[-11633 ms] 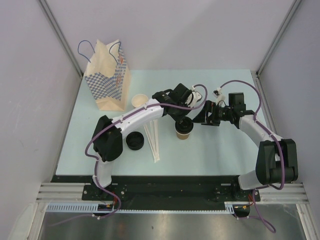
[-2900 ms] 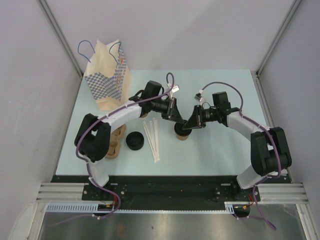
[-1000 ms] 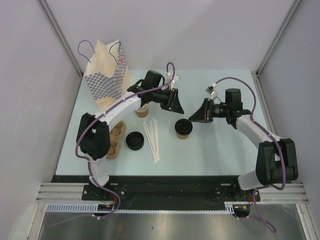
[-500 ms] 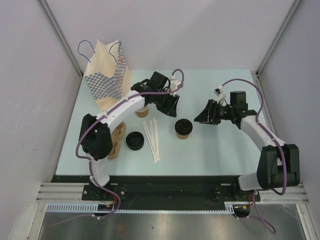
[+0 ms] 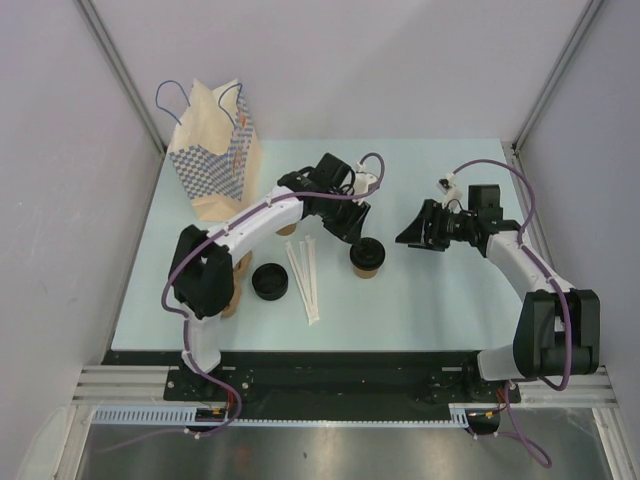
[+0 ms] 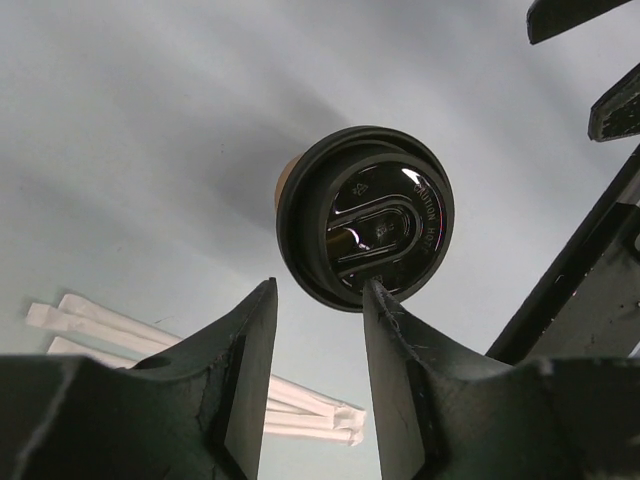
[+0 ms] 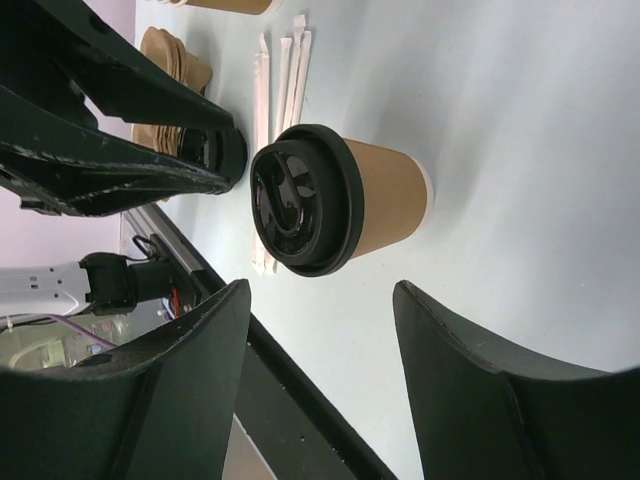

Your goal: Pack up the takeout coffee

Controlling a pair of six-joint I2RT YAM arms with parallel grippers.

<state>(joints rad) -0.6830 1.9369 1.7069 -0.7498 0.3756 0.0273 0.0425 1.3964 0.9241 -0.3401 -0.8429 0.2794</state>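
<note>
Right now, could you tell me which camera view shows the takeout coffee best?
The right wrist view: the takeout coffee shows whole, side and top, unobstructed. The left wrist view shows mostly its lid, face-on; the top external view shows it small.

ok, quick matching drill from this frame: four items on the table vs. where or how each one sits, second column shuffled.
1 takeout coffee
2 paper bag
3 loose black lid
4 wrapped straws

A white, lying flat
B far left corner, standing
C upright, lid fitted
D left of the straws, no cup under it

Pairs: 1-C, 2-B, 3-D, 4-A
</note>
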